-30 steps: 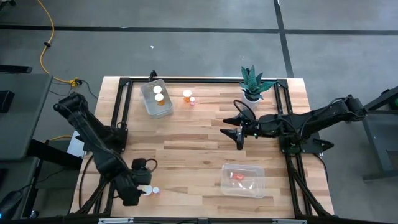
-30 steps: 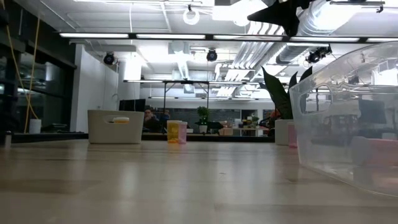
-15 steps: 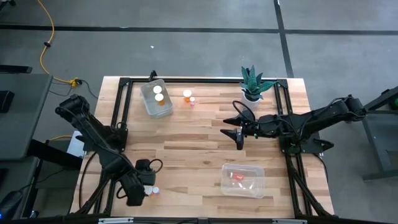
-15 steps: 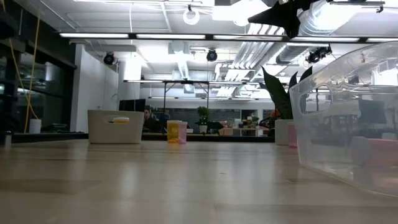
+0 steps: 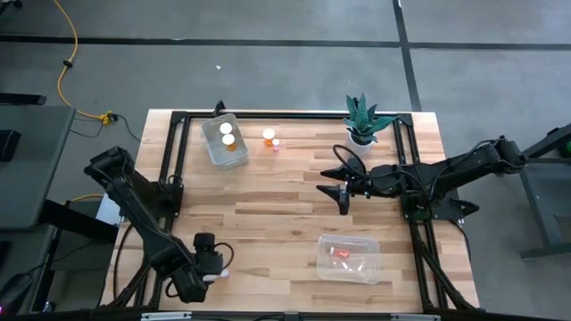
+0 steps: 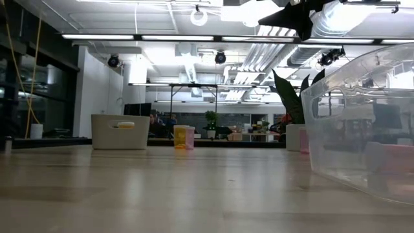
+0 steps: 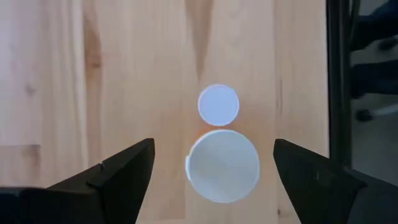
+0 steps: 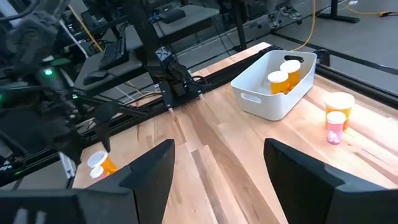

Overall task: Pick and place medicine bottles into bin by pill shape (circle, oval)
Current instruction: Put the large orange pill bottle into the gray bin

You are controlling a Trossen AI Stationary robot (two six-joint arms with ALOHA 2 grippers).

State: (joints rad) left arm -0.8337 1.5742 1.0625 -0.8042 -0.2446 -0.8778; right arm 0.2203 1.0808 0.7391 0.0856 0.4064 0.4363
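High view: left pincer low at the counter's near-left corner over two medicine bottles; right pincer hovers mid-counter.
Left wrist view: fingers spread wide, straddling two white caps, not gripping.
Right wrist view: right pincer wide, empty; two bottles sit in the white bin.

Left gripper: near the table's front-left corner, over small bottles; jaw spread wide.
Right gripper: above mid-table, fingers spread apart.
White bin: back edge, left of centre, two bottles inside.
Loose bottles: just right of that bin.
Clear tub: front edge, right of centre.
Plant: back-right.
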